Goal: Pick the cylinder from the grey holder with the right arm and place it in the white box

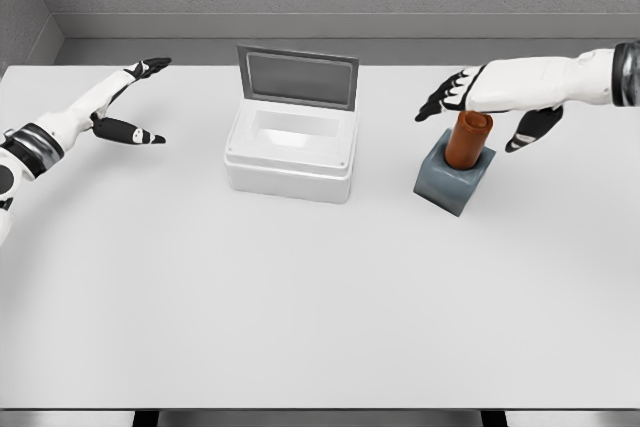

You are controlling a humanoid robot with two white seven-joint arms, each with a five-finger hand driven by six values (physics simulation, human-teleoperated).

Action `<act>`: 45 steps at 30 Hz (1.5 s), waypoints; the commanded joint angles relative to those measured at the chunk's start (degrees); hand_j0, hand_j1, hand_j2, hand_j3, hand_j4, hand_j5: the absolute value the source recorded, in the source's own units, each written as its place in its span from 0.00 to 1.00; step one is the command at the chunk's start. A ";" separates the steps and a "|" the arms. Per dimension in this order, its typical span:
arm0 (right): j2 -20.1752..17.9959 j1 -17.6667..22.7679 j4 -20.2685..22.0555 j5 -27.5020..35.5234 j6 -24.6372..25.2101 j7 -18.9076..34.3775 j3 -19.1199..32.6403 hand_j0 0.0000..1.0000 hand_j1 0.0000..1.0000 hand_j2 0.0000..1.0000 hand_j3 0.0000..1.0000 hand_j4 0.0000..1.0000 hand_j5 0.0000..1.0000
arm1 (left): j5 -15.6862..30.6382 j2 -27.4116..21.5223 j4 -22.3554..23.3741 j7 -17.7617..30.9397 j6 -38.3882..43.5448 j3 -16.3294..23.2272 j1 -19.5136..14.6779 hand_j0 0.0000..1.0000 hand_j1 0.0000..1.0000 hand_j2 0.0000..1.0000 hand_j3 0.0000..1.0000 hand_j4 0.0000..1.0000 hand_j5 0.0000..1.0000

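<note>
Cylinder (469, 139) upright in grey holder (453, 178), right robot hand (478, 97) spread above — not grasping

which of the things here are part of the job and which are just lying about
Part of the job:
cylinder
grey holder
white box, lid up
right hand, open above the cylinder

Lying about:
left hand, open, resting at the table's left

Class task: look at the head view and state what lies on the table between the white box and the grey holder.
Nothing: the head view shows bare table between the white box and the grey holder.
</note>
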State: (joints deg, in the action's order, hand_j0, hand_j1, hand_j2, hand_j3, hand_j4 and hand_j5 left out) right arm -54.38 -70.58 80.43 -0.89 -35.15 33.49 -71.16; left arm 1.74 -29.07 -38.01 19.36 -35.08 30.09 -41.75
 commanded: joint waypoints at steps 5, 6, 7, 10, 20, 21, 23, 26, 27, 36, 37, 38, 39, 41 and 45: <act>1.99 0.09 -3.43 -0.16 0.15 -0.01 0.23 1.00 1.00 1.00 1.00 1.00 1.00 | 0.46 -0.02 -0.05 0.06 0.08 -0.12 0.00 1.00 1.00 1.00 1.00 1.00 1.00; 2.00 0.09 -3.70 -0.08 0.15 -0.01 0.23 1.00 1.00 1.00 1.00 1.00 1.00 | 0.37 -0.02 -0.05 0.06 0.08 -0.12 0.00 1.00 1.00 1.00 1.00 1.00 1.00; 2.00 0.09 -3.70 -0.08 0.15 -0.01 0.23 1.00 1.00 1.00 1.00 1.00 1.00 | 0.37 -0.02 -0.05 0.06 0.08 -0.12 0.00 1.00 1.00 1.00 1.00 1.00 1.00; 1.99 0.18 -3.70 0.01 0.15 -0.09 -0.39 1.00 1.00 1.00 1.00 1.00 1.00 | 0.37 -0.11 -0.05 0.06 0.08 -0.12 0.00 1.00 1.00 1.00 1.00 1.00 1.00; 3.49 0.97 -4.75 -0.08 0.15 -0.01 -0.83 1.00 1.00 1.00 1.00 1.00 1.00 | 0.37 -0.02 -0.05 0.06 0.08 -0.12 0.00 1.00 1.00 1.00 1.00 1.00 1.00; 3.49 0.97 -5.01 -0.08 0.15 -0.01 -0.83 1.00 1.00 1.00 1.00 1.00 1.00 | 0.46 -0.02 0.04 0.06 0.08 -0.12 0.00 1.00 1.00 1.00 1.00 1.00 1.00; 3.58 0.97 -5.54 -0.08 0.15 -0.01 -0.83 1.00 1.00 1.00 1.00 1.00 1.00 | 0.46 -0.02 0.04 0.06 0.08 -0.12 0.00 1.00 1.00 1.00 1.00 1.00 1.00; 4.02 0.97 -6.42 -0.16 0.15 -0.01 -0.91 1.00 1.00 1.00 1.00 1.00 1.00 | 0.37 0.06 0.04 0.06 0.08 -0.12 0.00 1.00 1.00 1.00 1.00 1.00 1.00; 4.02 1.06 -6.51 -0.16 0.15 -0.01 -0.91 1.00 1.00 1.00 1.00 1.00 1.00 | 0.46 0.06 0.04 0.06 0.08 -0.12 0.00 1.00 1.00 1.00 1.00 1.00 1.00; 4.37 1.14 -7.39 -0.16 0.15 0.08 -1.09 1.00 1.00 1.00 1.00 1.00 1.00 | 0.46 0.06 -0.05 0.06 0.08 -0.12 0.00 1.00 1.00 1.00 1.00 1.00 1.00; 4.37 1.49 -7.48 -0.16 0.15 0.08 -1.09 1.00 1.00 1.00 1.00 1.00 1.00 | 0.46 0.06 0.04 0.06 0.08 -0.12 0.09 1.00 1.00 1.00 1.00 1.00 1.00; 4.37 1.49 -7.48 -0.16 0.15 0.08 -1.09 1.00 1.00 1.00 1.00 1.00 1.00 | 0.46 0.06 -0.05 0.06 0.08 -0.12 0.00 1.00 1.00 1.00 1.00 1.00 1.00; 4.37 1.49 -7.48 -0.34 0.15 0.08 -1.09 1.00 1.00 1.00 1.00 1.00 1.00 | 0.46 0.06 -0.05 0.06 0.08 -0.12 0.09 1.00 1.00 1.00 1.00 1.00 1.00; 4.46 1.49 -7.48 -0.34 0.15 0.08 -1.09 1.00 1.00 1.00 1.00 1.00 1.00 | 0.46 0.06 -0.05 0.06 0.08 -0.12 0.09 1.00 1.00 1.00 1.00 1.00 1.00; 4.37 1.49 -7.91 -0.43 0.15 0.08 -1.00 1.00 1.00 1.00 1.00 1.00 1.00 | 0.46 0.06 -0.05 0.06 0.08 -0.12 0.09 1.00 1.00 1.00 1.00 1.00 1.00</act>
State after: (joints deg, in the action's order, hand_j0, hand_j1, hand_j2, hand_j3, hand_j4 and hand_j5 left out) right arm -49.96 -69.08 72.73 -1.57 -35.14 33.60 -72.26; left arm 1.79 -28.98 -38.00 19.44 -35.08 30.08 -41.66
